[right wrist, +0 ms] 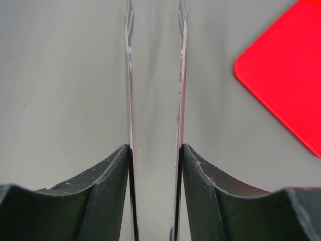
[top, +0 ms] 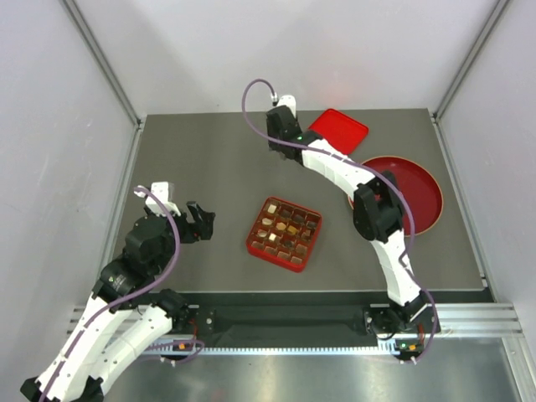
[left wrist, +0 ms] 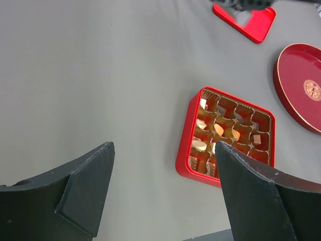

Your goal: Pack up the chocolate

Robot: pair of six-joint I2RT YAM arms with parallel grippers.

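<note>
The chocolate (top: 285, 228) (left wrist: 219, 129), brown, tan and cream pieces, sits in the cells of a red square tray (top: 251, 244) (left wrist: 181, 150) at the table's middle. My left gripper (top: 201, 219) (left wrist: 163, 150) hovers left of the tray, open and empty. My right gripper (top: 283, 107) (right wrist: 155, 150) is at the back of the table beside a flat red lid (top: 339, 130) (right wrist: 286, 85). Two thin metal blades of tongs (right wrist: 129, 75) lie against the inner faces of both its fingers. Only bare table shows in the gap between the blades.
A round red plate (top: 414, 188) (left wrist: 301, 85) lies at the right, partly under the right arm. The red lid (left wrist: 251, 22) rests near the back edge. White walls with metal posts close in the table on three sides.
</note>
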